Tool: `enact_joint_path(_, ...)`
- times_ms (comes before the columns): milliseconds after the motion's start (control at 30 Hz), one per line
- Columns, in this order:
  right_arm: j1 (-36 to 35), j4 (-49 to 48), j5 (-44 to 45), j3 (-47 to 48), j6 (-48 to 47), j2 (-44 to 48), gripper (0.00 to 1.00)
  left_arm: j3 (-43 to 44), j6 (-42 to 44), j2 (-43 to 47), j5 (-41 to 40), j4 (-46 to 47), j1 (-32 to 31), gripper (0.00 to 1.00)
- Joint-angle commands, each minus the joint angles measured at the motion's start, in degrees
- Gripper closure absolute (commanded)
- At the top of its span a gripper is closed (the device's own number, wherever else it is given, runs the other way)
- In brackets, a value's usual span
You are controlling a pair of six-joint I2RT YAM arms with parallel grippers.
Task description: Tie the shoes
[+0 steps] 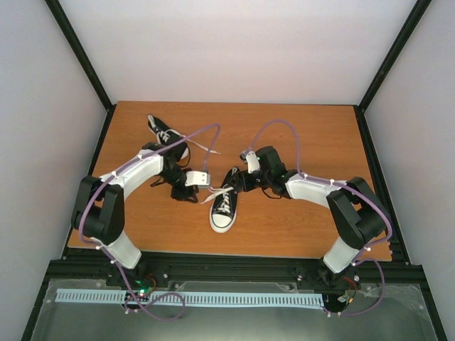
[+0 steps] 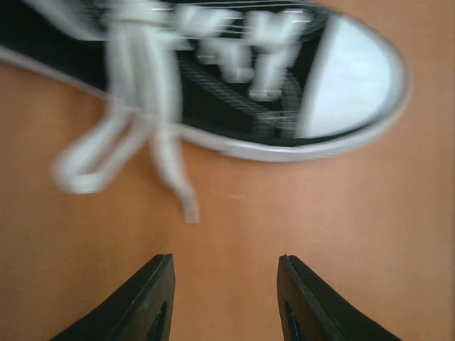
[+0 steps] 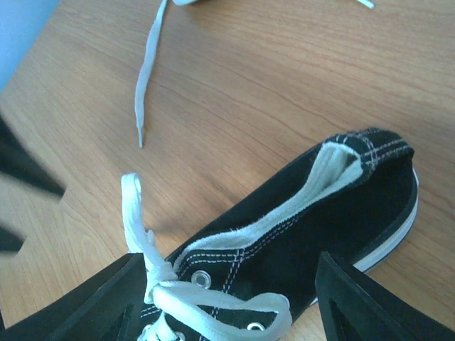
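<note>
One black shoe (image 1: 223, 209) with a white toe cap lies mid-table, toe toward the arms. The other shoe (image 1: 167, 136) lies at the back left, its lace (image 1: 204, 147) trailing right. My left gripper (image 1: 210, 182) hovers just left of the near shoe's laces. In its wrist view it (image 2: 226, 280) is open over bare wood, with the blurred shoe (image 2: 284, 99) and a lace loop (image 2: 92, 167) beyond the fingertips. My right gripper (image 3: 229, 263) is open, its jaws standing wide on either side of the shoe's (image 3: 341, 213) collar and the crossed laces (image 3: 160, 273), apart from both.
The wooden table (image 1: 298, 213) has black frame rails along its edges and white walls around it. A loose lace end (image 3: 146, 71) from the far shoe lies on the wood. Both arms meet above the table's middle.
</note>
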State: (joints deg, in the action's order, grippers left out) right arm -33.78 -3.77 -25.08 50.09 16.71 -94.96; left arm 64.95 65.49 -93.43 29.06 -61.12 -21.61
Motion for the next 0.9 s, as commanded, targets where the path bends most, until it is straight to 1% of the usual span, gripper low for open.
enact_joint_path(0, 0.2, 2.6, -0.6, 1.8, -0.5, -1.5, 0.32, 2.5, -3.8, -2.6, -7.9, 18.5, 0.5, 0.57)
enact_joint_path(100, 0.2, 3.7, -1.2, 2.1, 0.0, -1.7, 0.32, 3.0, -3.2, -4.4, -10.1, 23.1, -1.2, 0.57)
enact_joint_path(233, 0.2, 3.7, -1.4, 1.4, 0.4, -1.7, 0.32, 2.1, 1.5, -5.7, -9.9, 24.3, -3.1, 0.56)
enact_joint_path(333, 0.2, 3.2, -2.4, 1.4, 0.6, -2.4, 0.37, 1.8, 3.0, -6.7, -9.9, 25.1, -3.9, 0.55)
enact_joint_path(400, 0.2, 3.2, -3.0, 1.6, 0.6, -2.7, 0.39, 2.0, 3.5, -7.6, -9.6, 25.1, -4.0, 0.56)
enact_joint_path(533, 0.2, 3.9, -2.3, 1.5, 0.2, -2.6, 0.38, 2.5, 4.3, -9.5, -10.4, 25.4, -4.4, 0.56)
enact_joint_path(700, 0.2, 6.3, -1.2, 1.5, -0.9, -2.0, 0.38, 2.8, 7.3, -10.0, -8.5, 21.9, -4.9, 0.55)
enact_joint_path(767, 0.2, 6.0, -3.1, 1.6, -0.9, -2.3, 0.42, 2.7, 8.0, -9.9, -8.0, 21.1, -5.0, 0.55)
enact_joint_path(867, 0.2, 6.4, -4.8, 2.2, -0.7, -2.8, 0.55, 2.9, 7.3, -9.5, -6.9, 21.2, -5.1, 0.57)
